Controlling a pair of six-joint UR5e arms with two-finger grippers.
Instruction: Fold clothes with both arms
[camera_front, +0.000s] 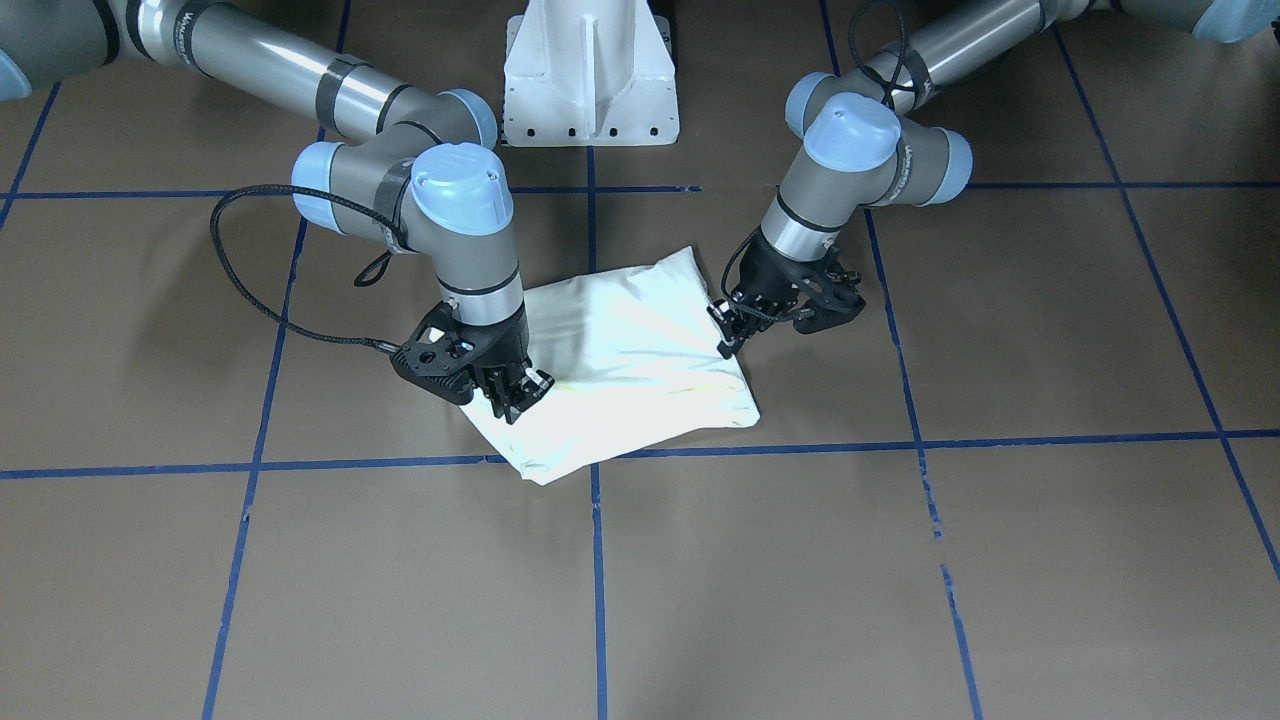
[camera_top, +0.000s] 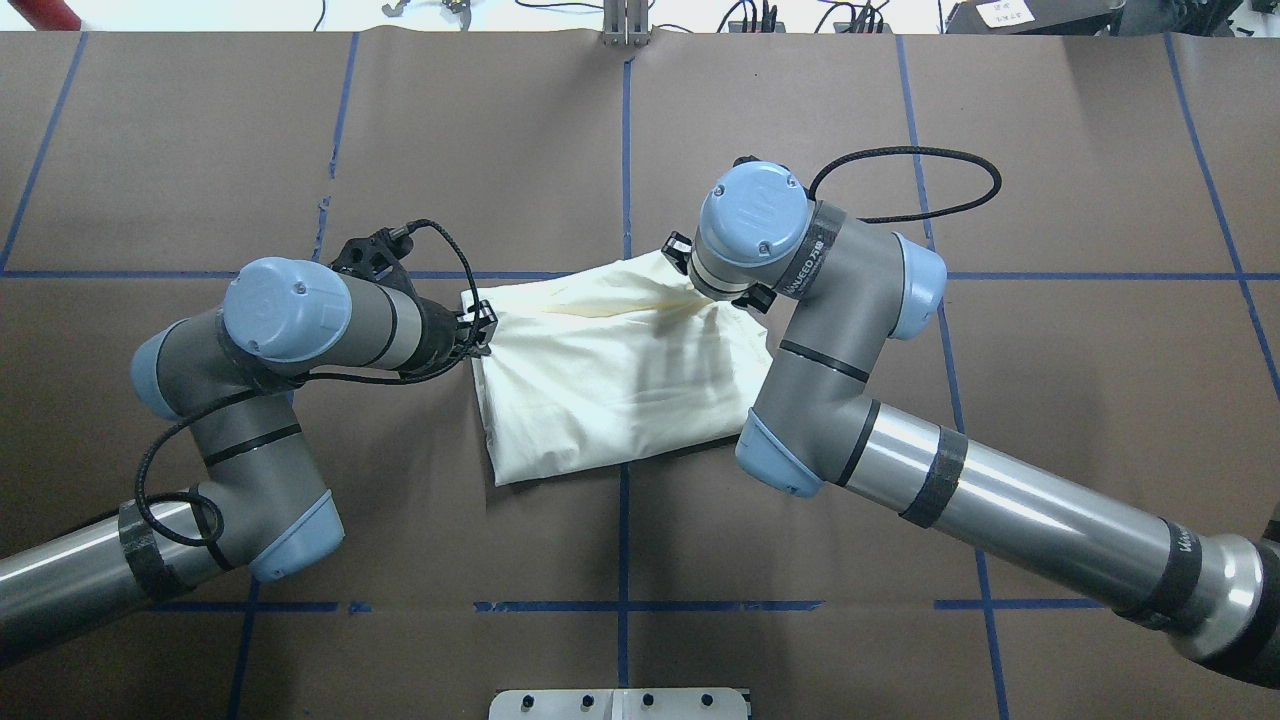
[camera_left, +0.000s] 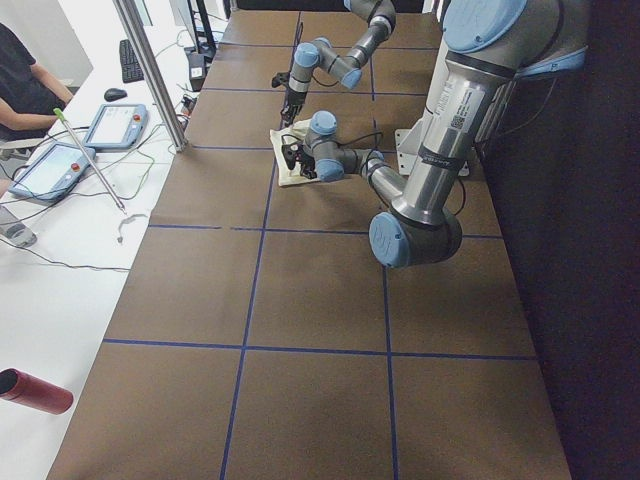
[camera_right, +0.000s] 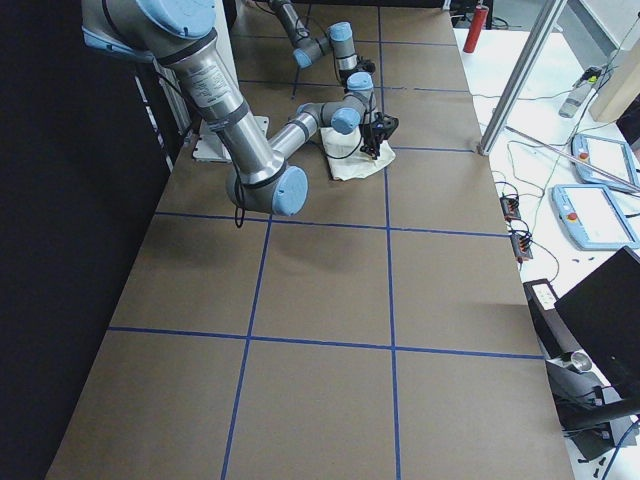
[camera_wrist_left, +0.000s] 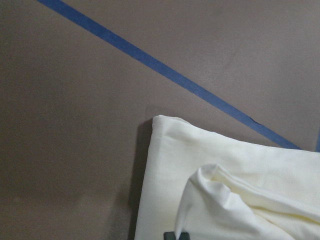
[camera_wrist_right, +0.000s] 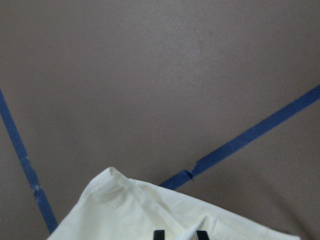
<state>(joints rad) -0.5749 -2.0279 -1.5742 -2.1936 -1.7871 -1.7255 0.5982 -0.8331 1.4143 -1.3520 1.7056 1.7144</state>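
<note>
The cream shirt (camera_front: 640, 350) lies folded into a rough rectangle at mid-table, plain side up, and shows again in the overhead view as shirt (camera_top: 610, 380). My left gripper (camera_front: 728, 340) is at the shirt's edge nearest that arm, shut on a raised fold of cloth (camera_wrist_left: 210, 195). At the opposite front corner my right gripper (camera_front: 520, 395) is slightly open around the fabric, with cloth rising between its two black fingertips (camera_wrist_right: 159, 234). From overhead, the left gripper (camera_top: 487, 330) touches the shirt's corner. The right gripper is hidden there under its own wrist (camera_top: 750, 225).
The white pedestal base (camera_front: 590, 80) stands behind the shirt. Blue tape lines (camera_front: 597, 560) cross the brown table. A side desk with tablets (camera_left: 110, 125), a metal post (camera_left: 150, 70) and a seated person (camera_left: 20, 80) lie beyond the far edge.
</note>
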